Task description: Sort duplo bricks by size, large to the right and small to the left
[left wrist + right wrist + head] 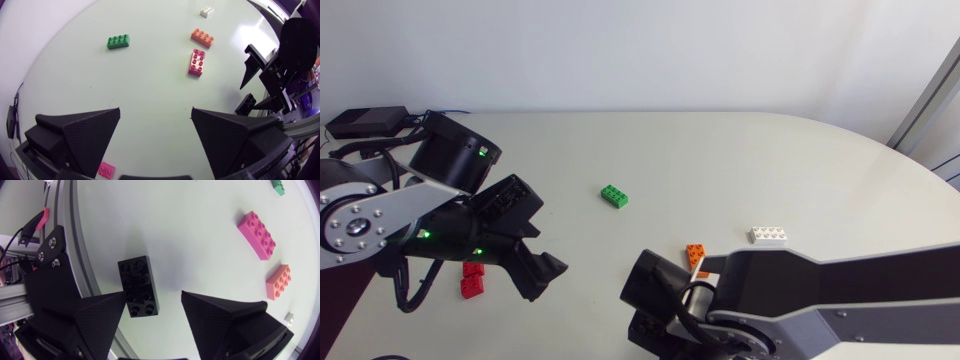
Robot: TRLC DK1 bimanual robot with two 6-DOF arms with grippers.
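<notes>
A black brick (139,286) lies near the table's front edge, between the fingers of my right gripper (152,305). The gripper is open: its left finger is at the brick and its right finger stands clear of it. Ahead lie a pink brick (257,228), an orange brick (278,281), a white brick (289,316) and a green brick (278,186). My left gripper (156,125) hangs open over bare table, with a small red brick (106,170) under it. The head view shows red bricks (472,280) beside my left gripper (535,265), and the green brick (613,196) mid-table.
The table's metal edge rail (75,255) runs right beside the black brick. In the head view my right arm (820,290) covers the front right of the table, with the orange brick (696,255) and white brick (770,235) just behind it.
</notes>
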